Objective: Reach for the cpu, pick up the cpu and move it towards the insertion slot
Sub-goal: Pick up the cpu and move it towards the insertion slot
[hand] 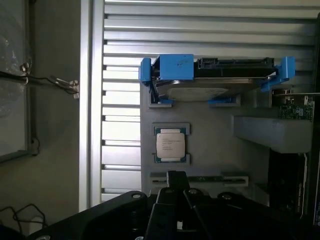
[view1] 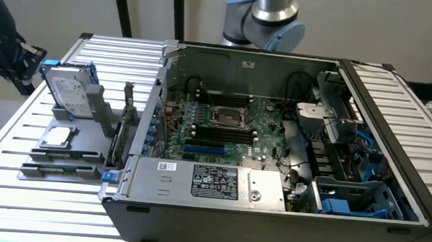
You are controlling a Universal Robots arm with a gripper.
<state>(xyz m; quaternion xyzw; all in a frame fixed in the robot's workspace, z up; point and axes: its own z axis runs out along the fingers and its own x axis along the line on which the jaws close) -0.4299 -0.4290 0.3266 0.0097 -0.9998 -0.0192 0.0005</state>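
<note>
**Facing the cpu: chip seated, not yet gripped**

Nearest your wrist camera sits the gripper (hand: 176, 182). You cannot tell whether its jaws are apart or together, but the cpu is not in them. Just beyond, the cpu (hand: 170, 145) lies flat, label up, in a square recess of the grey fixture (hand: 210, 150). That seat likely stops it sliding and presents it for a grasp from above. Farther on, the hard drive (hand: 215, 82) stands on edge in the fixture, steadied by its blue bracket (hand: 172, 67). The fixture rests on the slatted tabletop (hand: 120, 100), beside the open computer case (view1: 270, 223). Inside the case, well apart from the cpu, the insertion slot (view1: 226, 117) faces upward on the green motherboard (view1: 268, 121), because the case lies on its side.
</note>
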